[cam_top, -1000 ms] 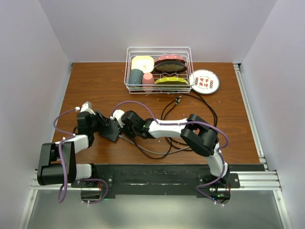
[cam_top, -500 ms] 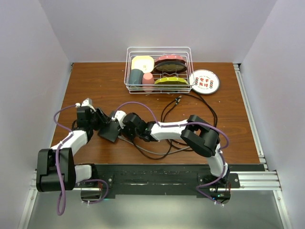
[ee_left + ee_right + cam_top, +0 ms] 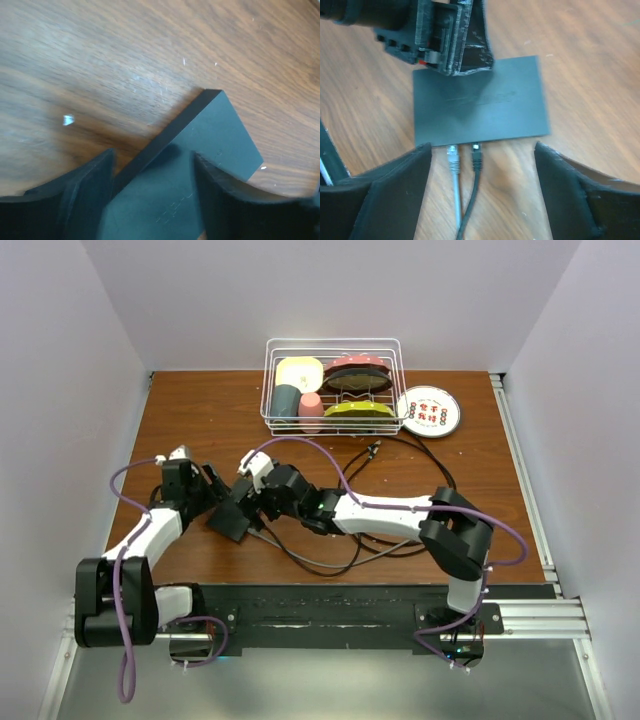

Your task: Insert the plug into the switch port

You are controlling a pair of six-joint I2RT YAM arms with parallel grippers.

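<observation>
**Switch sits front-left on the table, both claws right at it**

The switch lies flat on the wooden table. It's in the left half, nearer the front edge than the back, and turned at an angle to the table's sides. From the right wrist view it's a plain matte black slab. Two plugs sit at its near long edge, a grey plug and a black plug, just beside each other and both touching that edge. Can't tell from here if either one is fully seated in a port. Their cables run off toward the camera side by side.

The right claw hangs over those two plugs with its fingers spread wide and nothing between them. As far as I can see it isn't touching the switch or either plug.

The left claw is at the opposite long edge. In its own wrist view the fingers are apart, with a corner stretch of the switch running between them. One finger sits just beside the switch's side wall and the other overlaps its top face. I can't tell whether it's actually pinching the switch or only resting against it.

Well apart from all this, a white wire basket with dishes and a pink cup stands at the far edge. A round white disc with red markings is just beside it on the right. A loose black cable end lies on the table in front of the basket
</observation>
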